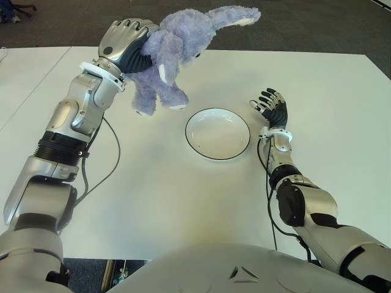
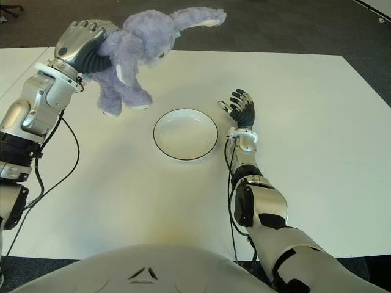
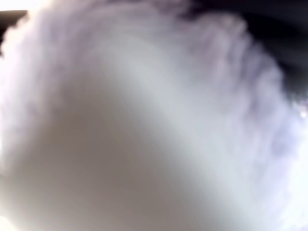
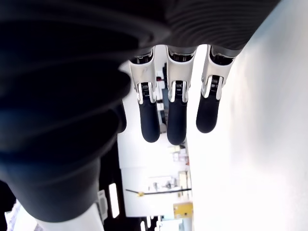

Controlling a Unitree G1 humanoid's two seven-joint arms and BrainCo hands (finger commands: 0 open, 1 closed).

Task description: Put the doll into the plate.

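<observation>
White worktop (image 1: 153,201), broad and bare apart from the items listed; dark carpet beyond its far edge.

Item 1: doll (image 1: 174,52), a lilac plush rabbit, carried clear of the worktop by the left robot hand (image 1: 125,43), whose fingers are closed around its back. One long ear points away from that hand, legs hang down. The left wrist view is filled with plush, so finger placement cannot be checked there.

Item 2: plate (image 1: 218,133), white with a dark rim, empty, lying below and to the right of the left robot hand, well apart from the doll's feet.

Item 3: right robot hand (image 1: 272,107), idle, fingers extended and holding nothing, showing just beside the plate on its right.

Handling note (judgement): carry the doll sideways until its legs hang over the plate's centre, lower until the feet touch, then release; the soft body may flop over the rim if let go high.

Clearance: open worktop all round the plate; the right robot hand is the only nearby obstruction, and the worktop's edges lie far off.
</observation>
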